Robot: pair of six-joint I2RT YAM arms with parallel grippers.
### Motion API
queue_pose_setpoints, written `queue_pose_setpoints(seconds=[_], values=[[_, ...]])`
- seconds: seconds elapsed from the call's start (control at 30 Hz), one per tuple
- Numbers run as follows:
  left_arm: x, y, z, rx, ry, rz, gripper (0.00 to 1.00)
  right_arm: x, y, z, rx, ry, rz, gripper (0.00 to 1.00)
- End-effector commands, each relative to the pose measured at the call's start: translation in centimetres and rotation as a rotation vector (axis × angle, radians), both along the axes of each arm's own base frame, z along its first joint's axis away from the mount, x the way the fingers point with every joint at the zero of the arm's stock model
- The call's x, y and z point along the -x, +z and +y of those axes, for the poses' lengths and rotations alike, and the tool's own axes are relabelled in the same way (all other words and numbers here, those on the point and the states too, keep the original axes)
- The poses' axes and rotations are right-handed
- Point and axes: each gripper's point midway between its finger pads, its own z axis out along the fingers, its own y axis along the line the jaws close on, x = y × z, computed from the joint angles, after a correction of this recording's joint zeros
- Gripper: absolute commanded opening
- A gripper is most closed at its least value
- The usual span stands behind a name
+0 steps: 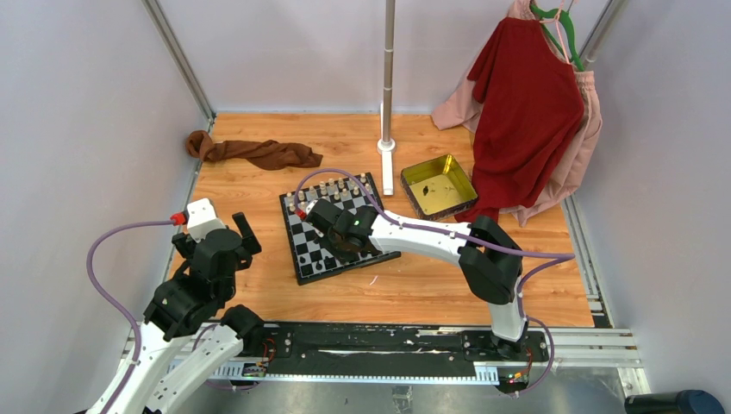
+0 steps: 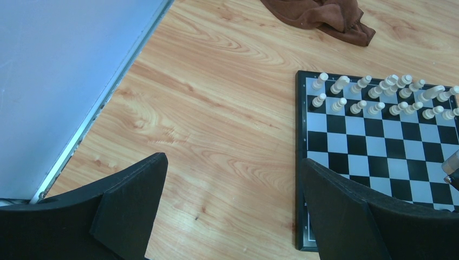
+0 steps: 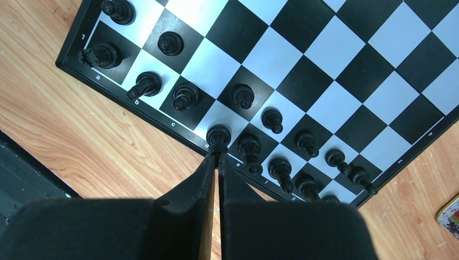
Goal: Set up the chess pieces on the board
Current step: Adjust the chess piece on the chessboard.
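1. Right wrist view: the right claw (image 3: 218, 161) is squeezed nearly shut, pinching the top of one black piece (image 3: 219, 135).
2. That piece stands on the edge row of the board (image 3: 303, 70), among the other black pieces (image 3: 281, 168).
3. Off to the side, the left claw (image 2: 234, 161) hangs wide open over the wooden tabletop (image 2: 216, 108), just beside the board.
4. Across the board, pale pieces (image 2: 379, 95) stand in the two far rows.

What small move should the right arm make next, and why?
Probably open the right gripper and back straight off: it looks pinched on a small black chess piece already standing in the back row of the black-and-white checkered board.
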Motion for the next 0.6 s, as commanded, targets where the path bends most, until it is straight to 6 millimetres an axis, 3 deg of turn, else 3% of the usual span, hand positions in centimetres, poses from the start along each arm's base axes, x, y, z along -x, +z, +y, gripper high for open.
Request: queue_pose_setpoints(seconds=[0.0, 0.57], values=[[-0.30, 0.13, -0.13, -0.002, 0.001, -0.010, 0.99, -0.35, 0.32, -0.43, 0.015, -0.005, 0.002, 0.00], [-0.33, 0.18, -0.14, -0.002, 0.001, -0.011, 0.99, -0.88, 0.34, 0.10, 0.008, -0.007, 0.001, 0.00]])
